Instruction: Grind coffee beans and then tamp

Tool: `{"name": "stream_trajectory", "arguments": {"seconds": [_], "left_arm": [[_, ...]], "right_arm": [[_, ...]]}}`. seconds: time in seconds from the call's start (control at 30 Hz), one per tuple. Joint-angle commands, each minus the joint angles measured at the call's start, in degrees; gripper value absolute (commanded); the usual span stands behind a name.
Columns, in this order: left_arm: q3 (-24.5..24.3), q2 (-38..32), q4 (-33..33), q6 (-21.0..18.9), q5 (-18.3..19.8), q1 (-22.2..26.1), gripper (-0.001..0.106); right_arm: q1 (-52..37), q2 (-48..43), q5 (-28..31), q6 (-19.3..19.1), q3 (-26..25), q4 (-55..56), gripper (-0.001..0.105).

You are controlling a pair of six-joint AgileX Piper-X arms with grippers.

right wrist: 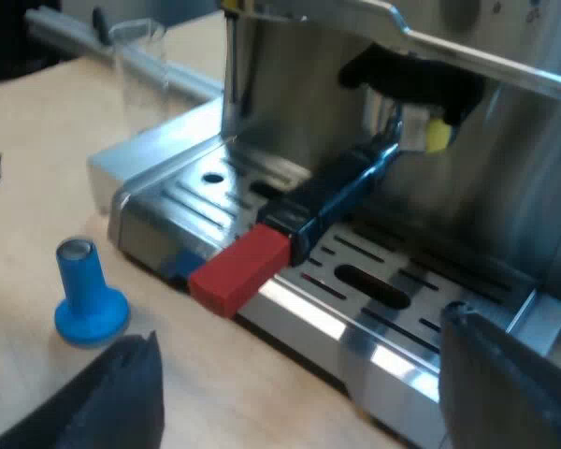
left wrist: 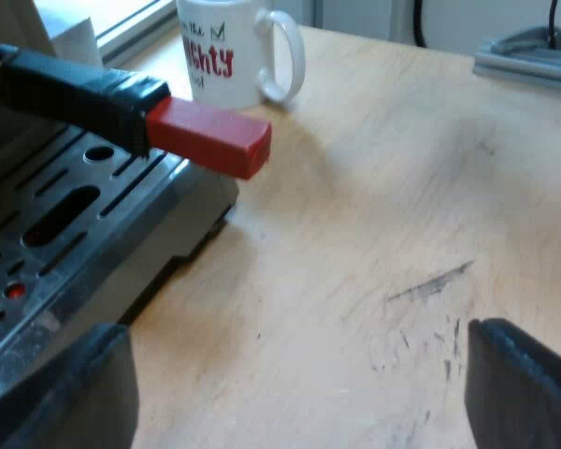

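holder (right wrist: 341, 187) sat locked into the espresso machine (right wrist: 290, 84) at its front, red end (left wrist: 210, 138) jutting out past the drip tray (left wrist: 65, 224), probably so grounds could fall into it and a gripper could reach it. blue tamper (right wrist: 89, 295) stood upright on the table (left wrist: 374, 234) just beside the tray, ready for tamping. left gripper (left wrist: 304, 383) and right gripper (right wrist: 309, 383) both gaped wide, holding nothing. mug (left wrist: 226, 47) stood beyond the red end.

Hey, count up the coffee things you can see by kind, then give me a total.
Espresso machine: 1
Holder: 1
Blue tamper: 1
Measuring glass: 1
Mug: 1
Total: 5
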Motion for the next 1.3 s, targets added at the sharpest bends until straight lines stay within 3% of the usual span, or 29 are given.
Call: {"name": "stream_trajectory", "arguments": {"seconds": [0.03, 0.23, 0.4, 0.53, 0.6, 0.8, 1.03, 1.2, 1.3], "left_arm": [[-0.13, -0.08, -2.5, -0.11, 0.53, -0.37, 0.073], [0.03, -0.08, -2.51, -0.11, 0.53, -0.37, 0.073], [0.03, -0.08, -2.51, -0.11, 0.53, -0.37, 0.073], [0.03, -0.08, -2.51, -0.11, 0.53, -0.37, 0.073], [0.03, -0.08, -2.51, -0.11, 0.53, -0.37, 0.073], [0.03, -0.08, -2.51, -0.11, 0.53, -0.37, 0.073], [0.03, -0.08, -2.51, -0.11, 0.53, -0.37, 0.073], [0.03, -0.08, -2.51, -0.11, 0.53, -0.37, 0.073], [0.03, -0.08, -2.51, -0.11, 0.53, -0.37, 0.073]], "right_arm": [[4.71, 0.0, 5.76, 1.96, 2.83, -5.56, 0.063], [11.24, 2.34, 13.62, 5.74, 6.75, -10.37, 0.063], [12.49, 9.24, 14.45, 7.25, 6.76, -13.94, 0.062], [12.49, 15.48, 17.73, 7.59, 6.76, -20.59, 0.047], [12.49, 19.08, 18.94, 9.62, 6.76, -24.32, 0.04], [12.49, 28.47, 19.13, 13.03, 6.76, -33.12, 0.039], [12.49, 36.04, 21.71, 13.09, 6.76, -40.49, 0.035], [12.49, 42.8, 21.92, 13.09, 6.01, -46.12, 0.006], [12.49, 44.64, 21.92, 13.09, 5.37, -47.84, 0.0]]}}
